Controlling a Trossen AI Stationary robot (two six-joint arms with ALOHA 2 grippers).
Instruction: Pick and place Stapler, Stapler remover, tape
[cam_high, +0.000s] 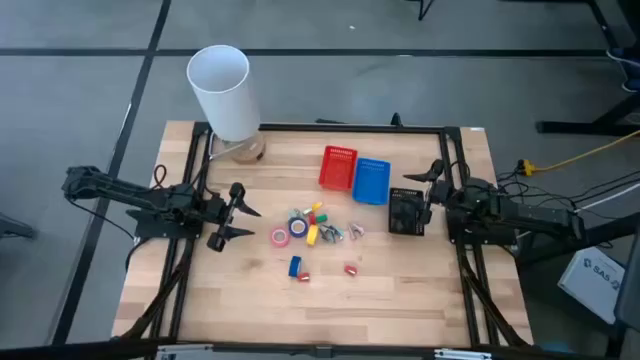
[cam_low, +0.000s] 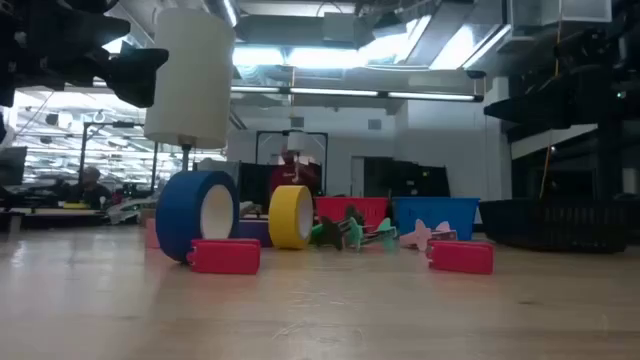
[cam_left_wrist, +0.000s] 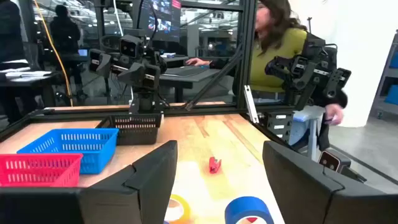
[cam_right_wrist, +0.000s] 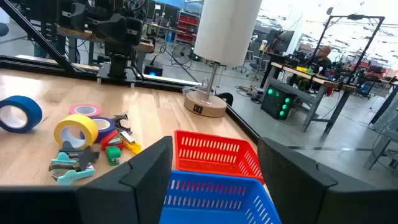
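Nearest you in the low view, two red staplers lie on the wooden table (cam_high: 400, 290): one (cam_low: 224, 256) at lower left of centre, touching the upright blue tape roll (cam_low: 197, 213), the other (cam_low: 461, 256) right of centre. Between them a yellow tape roll (cam_low: 291, 215) stands on edge beside a jumble of green and pink staple removers (cam_low: 352, 231).

Looking down from the high view, from left to right: your left gripper (cam_high: 241, 220) sits at centre left of the frame, fingers spread wide and empty, aimed at the pile. Just beyond it lie a pink tape roll (cam_high: 279, 238) and a purple one (cam_high: 299, 228), with the rest of the clutter at frame centre. A white lamp (cam_high: 222, 92) stands at upper left. Above the pile, a red basket (cam_high: 338, 167) touches a blue basket (cam_high: 372, 181). A black basket (cam_high: 405, 211) sits right of centre, with your right gripper (cam_high: 432, 190) beside it, fingers also wide apart and holding nothing.
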